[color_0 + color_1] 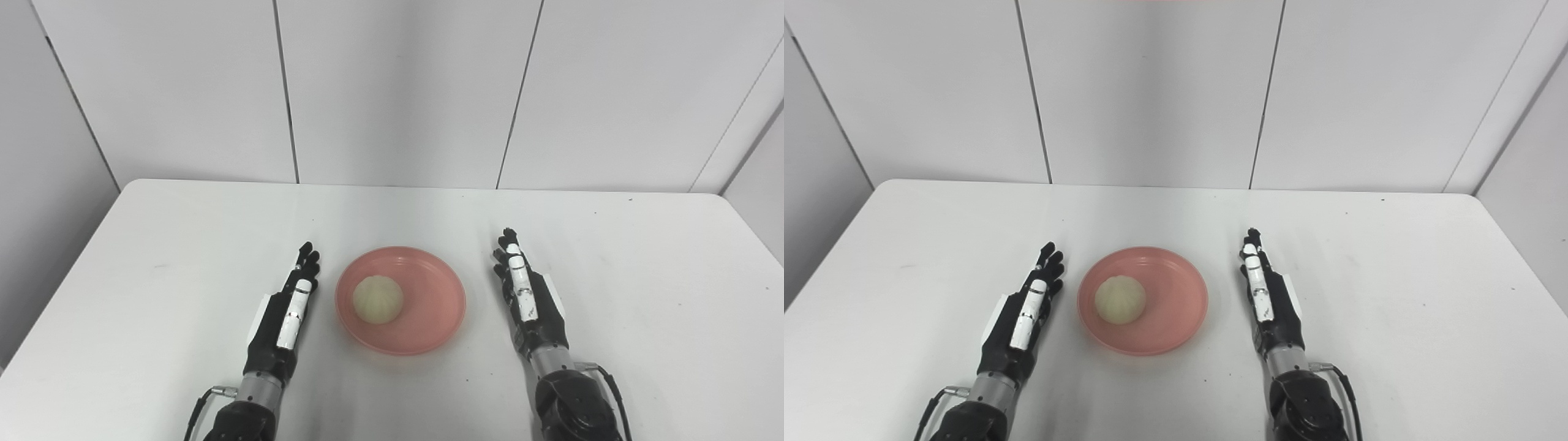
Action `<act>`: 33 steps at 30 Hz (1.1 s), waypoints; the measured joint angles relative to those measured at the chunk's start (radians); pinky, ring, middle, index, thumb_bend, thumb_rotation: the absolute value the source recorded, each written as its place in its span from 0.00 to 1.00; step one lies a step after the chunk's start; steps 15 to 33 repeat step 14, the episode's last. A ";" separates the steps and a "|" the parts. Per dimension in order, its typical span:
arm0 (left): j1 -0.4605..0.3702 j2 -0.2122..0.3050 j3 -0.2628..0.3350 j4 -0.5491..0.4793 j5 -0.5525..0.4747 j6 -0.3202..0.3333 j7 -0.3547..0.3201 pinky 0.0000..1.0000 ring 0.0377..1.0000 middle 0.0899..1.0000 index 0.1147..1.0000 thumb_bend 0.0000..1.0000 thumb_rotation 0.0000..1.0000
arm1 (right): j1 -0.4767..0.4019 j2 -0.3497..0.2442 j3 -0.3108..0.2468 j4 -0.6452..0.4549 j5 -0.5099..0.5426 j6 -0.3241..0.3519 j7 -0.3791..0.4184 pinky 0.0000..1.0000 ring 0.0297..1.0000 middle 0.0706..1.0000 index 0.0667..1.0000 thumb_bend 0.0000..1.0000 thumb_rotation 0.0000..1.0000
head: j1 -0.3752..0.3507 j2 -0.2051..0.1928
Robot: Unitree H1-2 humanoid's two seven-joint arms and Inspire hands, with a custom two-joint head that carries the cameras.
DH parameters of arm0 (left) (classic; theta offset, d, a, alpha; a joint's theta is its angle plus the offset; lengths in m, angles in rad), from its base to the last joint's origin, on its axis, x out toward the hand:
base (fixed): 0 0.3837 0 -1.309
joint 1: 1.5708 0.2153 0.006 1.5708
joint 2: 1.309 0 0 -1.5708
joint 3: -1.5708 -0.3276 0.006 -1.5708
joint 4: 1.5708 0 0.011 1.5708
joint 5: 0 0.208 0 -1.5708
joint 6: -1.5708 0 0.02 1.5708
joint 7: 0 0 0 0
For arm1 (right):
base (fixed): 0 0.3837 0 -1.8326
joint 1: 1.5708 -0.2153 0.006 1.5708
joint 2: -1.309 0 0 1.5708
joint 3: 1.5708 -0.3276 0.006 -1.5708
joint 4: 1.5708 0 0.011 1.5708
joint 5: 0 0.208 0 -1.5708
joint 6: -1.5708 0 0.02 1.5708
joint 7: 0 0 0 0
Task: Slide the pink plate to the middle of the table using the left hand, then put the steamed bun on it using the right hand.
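Pink plate [429, 318] with one steamed bun [378, 299], between two empty flat-fingered hands, left hand [283, 321] and right hand [530, 300].

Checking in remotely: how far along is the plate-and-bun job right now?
Both steps look done. The pink plate sits near the middle of the table, and the steamed bun rests on it, left of the plate's centre. Nothing is in hand: the left hand and the right hand lie flat and open on either side, clear of the plate. Nothing appears left to do.
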 measured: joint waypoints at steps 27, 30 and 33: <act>-0.017 0.012 0.000 0.026 -0.011 -0.002 -0.020 0.98 0.99 1.00 1.00 0.38 1.00 | -0.025 0.004 -0.018 0.096 0.045 -0.084 0.001 1.00 1.00 1.00 1.00 0.18 1.00 | 0.017 -0.006; -0.017 0.012 0.000 0.026 -0.011 -0.002 -0.020 0.98 0.99 1.00 1.00 0.38 1.00 | -0.025 0.004 -0.018 0.096 0.045 -0.084 0.001 1.00 1.00 1.00 1.00 0.18 1.00 | 0.017 -0.006; -0.017 0.012 0.000 0.026 -0.011 -0.002 -0.020 0.98 0.99 1.00 1.00 0.38 1.00 | -0.025 0.004 -0.018 0.096 0.045 -0.084 0.001 1.00 1.00 1.00 1.00 0.18 1.00 | 0.017 -0.006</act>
